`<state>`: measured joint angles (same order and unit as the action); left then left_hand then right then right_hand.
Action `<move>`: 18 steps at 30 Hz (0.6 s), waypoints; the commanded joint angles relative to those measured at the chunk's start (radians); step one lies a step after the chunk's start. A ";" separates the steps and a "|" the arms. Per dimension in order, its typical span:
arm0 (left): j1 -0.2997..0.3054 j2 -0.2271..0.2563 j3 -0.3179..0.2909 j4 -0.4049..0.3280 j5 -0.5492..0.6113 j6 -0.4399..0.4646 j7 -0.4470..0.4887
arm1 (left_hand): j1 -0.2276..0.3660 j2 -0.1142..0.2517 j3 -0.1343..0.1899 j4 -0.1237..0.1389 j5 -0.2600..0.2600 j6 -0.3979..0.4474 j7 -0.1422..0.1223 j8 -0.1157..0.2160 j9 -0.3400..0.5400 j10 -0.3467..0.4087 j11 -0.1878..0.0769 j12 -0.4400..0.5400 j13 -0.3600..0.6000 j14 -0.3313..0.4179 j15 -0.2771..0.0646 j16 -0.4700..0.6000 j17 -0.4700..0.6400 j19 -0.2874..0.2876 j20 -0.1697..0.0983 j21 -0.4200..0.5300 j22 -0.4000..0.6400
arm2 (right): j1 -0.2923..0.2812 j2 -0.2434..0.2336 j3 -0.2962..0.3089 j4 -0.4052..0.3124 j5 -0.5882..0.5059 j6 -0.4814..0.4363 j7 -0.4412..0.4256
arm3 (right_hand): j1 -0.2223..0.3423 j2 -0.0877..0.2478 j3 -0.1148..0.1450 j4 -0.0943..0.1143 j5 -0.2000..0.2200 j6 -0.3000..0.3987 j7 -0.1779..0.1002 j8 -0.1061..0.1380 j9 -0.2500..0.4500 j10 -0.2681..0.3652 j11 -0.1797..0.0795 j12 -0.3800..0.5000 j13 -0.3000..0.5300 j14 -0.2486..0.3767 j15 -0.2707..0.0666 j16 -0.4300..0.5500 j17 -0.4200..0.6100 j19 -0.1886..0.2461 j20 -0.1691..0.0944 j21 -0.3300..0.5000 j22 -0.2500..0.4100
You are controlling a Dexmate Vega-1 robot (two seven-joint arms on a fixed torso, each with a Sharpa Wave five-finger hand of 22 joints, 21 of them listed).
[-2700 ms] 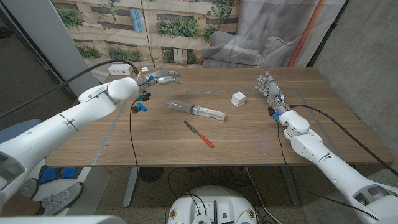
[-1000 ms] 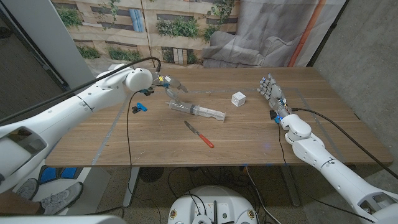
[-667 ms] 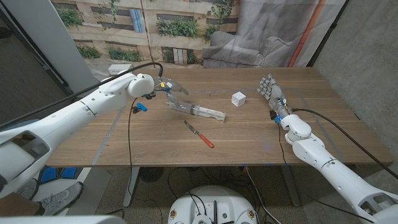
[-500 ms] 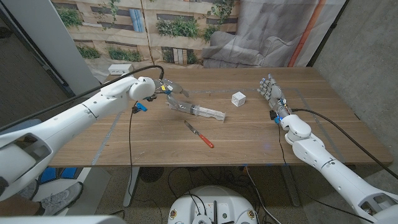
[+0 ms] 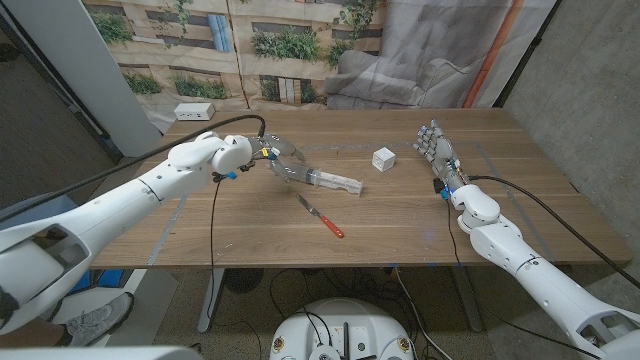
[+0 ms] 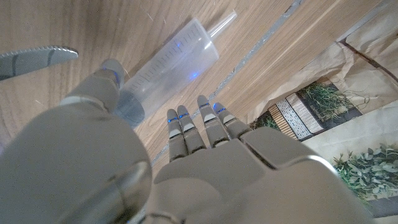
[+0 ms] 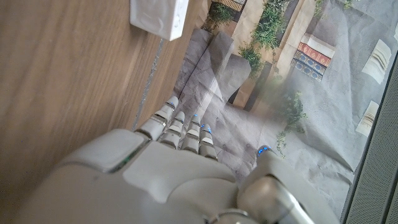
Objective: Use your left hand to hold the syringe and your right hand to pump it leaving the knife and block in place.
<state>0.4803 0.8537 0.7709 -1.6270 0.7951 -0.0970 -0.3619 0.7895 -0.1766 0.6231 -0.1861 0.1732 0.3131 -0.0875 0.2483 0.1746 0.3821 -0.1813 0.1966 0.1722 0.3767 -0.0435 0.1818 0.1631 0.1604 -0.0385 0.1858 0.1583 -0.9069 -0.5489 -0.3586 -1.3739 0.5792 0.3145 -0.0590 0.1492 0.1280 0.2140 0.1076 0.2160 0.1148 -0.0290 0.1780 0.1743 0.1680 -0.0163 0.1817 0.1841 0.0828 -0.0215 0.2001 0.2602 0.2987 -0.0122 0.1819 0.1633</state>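
Left hand point(image 5: 281, 158) at the syringe's point(image 5: 322, 179) left end, on the table point(image 5: 400, 215) left of centre; thumb on one side of the barrel, fingers point(image 6: 198, 127) on the other, seen in the left wrist view point(image 6: 163, 71); whether gripping or only touching, cannot tell. Syringe lying flat, slanting from the hand toward centre. Knife point(image 5: 321, 216) just in front of it, blade toward the syringe, red handle toward the near edge, not touching. White block point(image 5: 383, 158) right of the syringe, apart from it, also seen from the right wrist point(image 7: 159, 17). Right hand point(image 5: 436, 150) near the right edge, fingers straight and apart, holding nothing, well clear of the block.
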 commanded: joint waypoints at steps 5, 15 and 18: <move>0.007 -0.035 0.027 0.046 0.027 0.014 0.063 | 0.053 0.006 -0.038 0.002 0.002 0.027 -0.053 0.005 0.002 0.056 -0.009 0.002 0.000 0.049 -0.159 0.005 0.001 0.044 -0.133 0.002 0.004 | 0.002 0.002 -0.003 0.008 0.003 -0.002 0.006 | -0.004 -0.006 0.010 -0.006 -0.001 0.005 -0.008 0.010 0.002 0.004 -0.005 0.010 0.001 0.009 0.002 0.006 0.001 0.003 0.008 0.003 0.003; 0.006 -0.057 0.044 0.068 0.030 0.036 0.086 | 0.105 0.024 -0.095 0.010 0.007 0.097 -0.073 0.008 0.003 0.147 -0.015 0.005 0.000 0.131 -0.166 0.009 0.004 0.094 -0.149 0.004 0.005 | 0.005 0.001 -0.003 0.014 0.008 -0.001 0.016 | -0.006 -0.006 0.013 -0.007 -0.001 0.008 -0.010 0.011 0.002 0.005 -0.007 0.010 0.001 0.011 0.005 0.006 -0.002 0.002 0.014 0.003 0.003; 0.006 -0.061 0.048 0.073 0.037 0.040 0.104 | 0.130 0.034 -0.118 0.011 0.009 0.123 -0.084 0.005 0.003 0.186 -0.019 0.004 0.000 0.169 -0.171 0.011 0.005 0.125 -0.157 0.007 0.005 | 0.008 0.002 -0.004 0.018 0.008 -0.002 0.020 | -0.006 -0.006 0.013 -0.007 -0.001 0.009 -0.011 0.011 0.002 0.005 -0.006 0.010 0.001 0.011 0.005 0.006 -0.003 0.002 0.015 0.003 0.003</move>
<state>0.4884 0.8129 0.8006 -1.5788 0.8187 -0.0715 -0.2998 0.9007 -0.1473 0.5187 -0.1755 0.1764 0.4157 -0.1645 0.2524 0.1745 0.5397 -0.1980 0.1966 0.1723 0.5176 -0.0483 0.1818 0.1654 0.2616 -0.0410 0.1858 0.1609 -0.9050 -0.5476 -0.3605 -1.3651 0.5835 0.3134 -0.0499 0.1492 0.1280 0.2195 0.1020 0.2160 0.1179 -0.0322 0.1857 0.1743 0.1680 -0.0163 0.1817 0.1840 0.0845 -0.0197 0.2000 0.2552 0.2989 0.0022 0.1819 0.1655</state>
